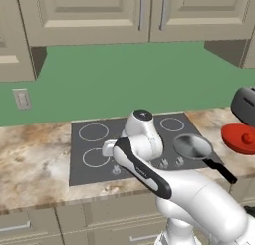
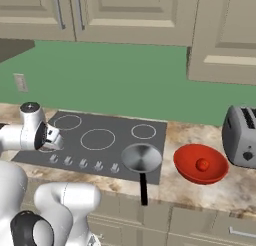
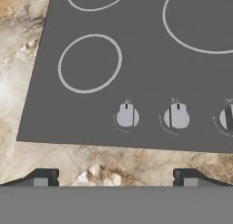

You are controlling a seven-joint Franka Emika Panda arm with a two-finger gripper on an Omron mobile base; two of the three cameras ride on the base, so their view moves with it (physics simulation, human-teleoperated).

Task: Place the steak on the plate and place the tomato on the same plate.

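Marbled worktop [image 2: 210, 190] runs under everything. At the left, the fingers [image 3: 116, 177] hover spread wide and empty over the dark cooktop's [image 2: 100, 140] front knobs. A steak isn't visible. Best, I judge, to swing right, lifting clear of the grey pan [image 2: 142, 157] and its handle between. Further right, the tomato [image 2: 202, 164] sits in a red dish [image 2: 187, 167], beside the toaster [image 2: 242, 135].

Matt dark cooktop [image 3: 136, 59] sits flush in a mottled, polished-looking stone counter [image 1: 30, 164]. The pan [image 2: 142, 157] on the cooktop looks brushed grey metal. The bowl [image 2: 201, 163] beside it is glossy red.
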